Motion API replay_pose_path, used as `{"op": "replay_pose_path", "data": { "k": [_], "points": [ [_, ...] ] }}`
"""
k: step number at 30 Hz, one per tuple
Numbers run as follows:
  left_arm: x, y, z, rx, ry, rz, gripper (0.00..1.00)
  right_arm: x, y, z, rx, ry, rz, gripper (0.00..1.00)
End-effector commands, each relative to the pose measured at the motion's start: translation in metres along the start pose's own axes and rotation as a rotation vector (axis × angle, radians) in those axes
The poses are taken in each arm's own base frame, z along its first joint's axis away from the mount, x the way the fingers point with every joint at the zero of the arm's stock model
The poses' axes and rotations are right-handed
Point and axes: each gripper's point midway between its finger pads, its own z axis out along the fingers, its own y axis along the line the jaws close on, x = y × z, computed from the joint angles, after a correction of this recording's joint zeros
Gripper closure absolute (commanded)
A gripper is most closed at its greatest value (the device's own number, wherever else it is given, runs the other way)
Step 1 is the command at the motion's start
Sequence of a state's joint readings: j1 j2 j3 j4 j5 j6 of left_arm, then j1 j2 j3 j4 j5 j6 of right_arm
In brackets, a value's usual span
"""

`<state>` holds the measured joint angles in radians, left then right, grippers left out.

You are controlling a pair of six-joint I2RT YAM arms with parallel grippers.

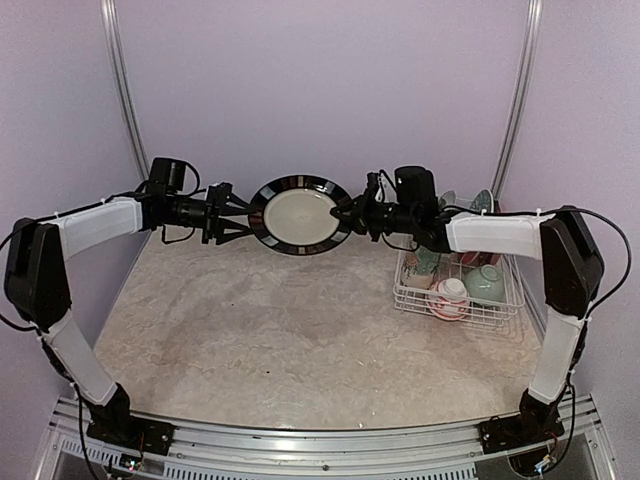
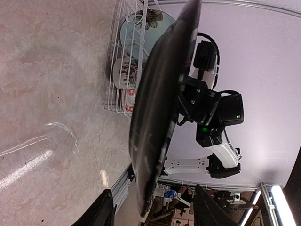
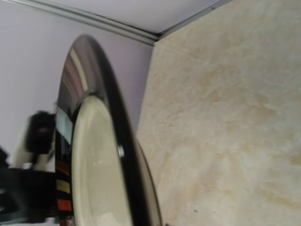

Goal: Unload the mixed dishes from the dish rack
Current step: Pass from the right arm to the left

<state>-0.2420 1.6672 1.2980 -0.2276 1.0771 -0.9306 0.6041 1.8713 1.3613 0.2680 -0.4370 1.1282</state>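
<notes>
A black-rimmed plate (image 1: 300, 213) with a cream centre and coloured rim marks hangs upright in the air at the back middle. My right gripper (image 1: 345, 215) is shut on its right rim; its fingers are hidden in the right wrist view, where the plate (image 3: 94, 165) fills the left half. My left gripper (image 1: 243, 215) is open, its jaws standing either side of the plate's left rim (image 2: 146, 197) without touching. The white wire dish rack (image 1: 410, 295) at the right holds a white-pink bowl (image 1: 449, 297), a mint green bowl (image 1: 487, 283) and teal plates (image 1: 481, 203).
The marbled tabletop (image 1: 260, 330) stretches below the plate. Lilac walls stand close behind and at both sides. In the left wrist view the rack (image 2: 114, 89) and a floral teal plate (image 2: 143, 21) lie beyond the held plate.
</notes>
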Motion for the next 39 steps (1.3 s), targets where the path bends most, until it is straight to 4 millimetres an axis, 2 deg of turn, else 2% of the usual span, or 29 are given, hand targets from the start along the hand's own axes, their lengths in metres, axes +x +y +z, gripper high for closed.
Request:
{"op": "replay_pose_path", "data": {
  "k": [1,8,16,18,19,20,23,26,29,31,36,39],
  "points": [
    [-0.004,0.011,0.005,0.014,0.026,-0.036,0.52,-0.020,0.091,-0.005,-0.292,-0.060,-0.075,1.00],
    [-0.005,0.019,0.009,0.011,0.040,-0.053,0.69,-0.005,0.087,0.011,-0.306,-0.018,-0.060,1.00],
    [-0.007,0.028,0.010,0.001,0.042,-0.078,1.00,0.000,0.072,0.018,-0.266,-0.014,-0.069,1.00],
    [-0.009,0.031,0.009,-0.002,0.036,-0.087,1.00,0.000,0.065,0.017,-0.237,-0.022,-0.086,1.00],
    [-0.012,0.033,0.006,-0.002,0.029,-0.090,1.00,0.000,0.061,0.017,-0.217,-0.026,-0.102,0.96],
    [-0.014,0.034,0.004,-0.003,0.022,-0.096,1.00,-0.001,0.054,0.018,-0.185,-0.027,-0.119,0.87],
    [-0.023,0.039,-0.006,-0.008,-0.010,-0.109,1.00,-0.003,0.026,0.020,-0.073,-0.015,-0.158,0.71],
    [-0.030,0.045,-0.014,-0.016,-0.034,-0.126,1.00,-0.004,0.003,0.018,0.009,-0.017,-0.176,0.50],
    [-0.035,0.053,-0.018,-0.025,-0.053,-0.135,1.00,-0.006,-0.008,0.014,0.062,-0.016,-0.196,0.34],
    [-0.038,0.061,-0.020,-0.044,-0.064,-0.143,1.00,-0.007,-0.012,0.013,0.081,-0.019,-0.220,0.31],
    [-0.043,0.090,-0.014,-0.102,-0.078,-0.188,1.00,-0.010,-0.020,0.012,0.108,-0.020,-0.225,0.30],
    [-0.048,0.109,-0.017,-0.147,-0.103,-0.214,1.00,-0.014,-0.020,0.004,0.147,-0.029,-0.268,0.22]
  ]
}}
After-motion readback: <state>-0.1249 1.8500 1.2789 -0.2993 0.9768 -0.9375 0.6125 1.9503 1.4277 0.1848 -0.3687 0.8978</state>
